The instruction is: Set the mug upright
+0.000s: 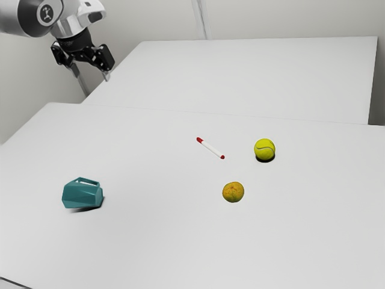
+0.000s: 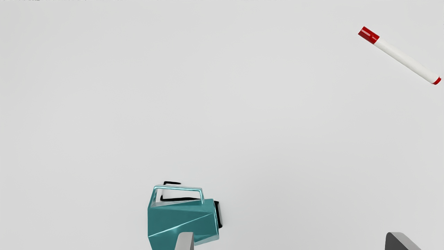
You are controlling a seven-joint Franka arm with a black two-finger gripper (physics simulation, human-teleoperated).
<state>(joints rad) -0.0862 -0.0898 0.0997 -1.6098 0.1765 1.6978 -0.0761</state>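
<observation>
The black gripper [image 1: 106,76] is high at the exterior view's upper left, well above the table. In the wrist view the gripper [image 2: 289,239] is open, its two fingertips wide apart with nothing between them. The teal faceted mug [image 1: 82,194] lies on its side at the exterior view's left, with its handle on the upper side. In the wrist view one fingertip overlaps the lower part of the mug [image 2: 180,220] in the picture, while the hand stays high above it.
On the white table [image 1: 150,241] lie a red-capped white marker [image 1: 211,149], a yellow-green tennis ball [image 1: 264,149] and an orange-yellow round fruit [image 1: 233,192], all toward the exterior view's right of the mug. The marker [image 2: 404,59] also lies far from the mug in the wrist view.
</observation>
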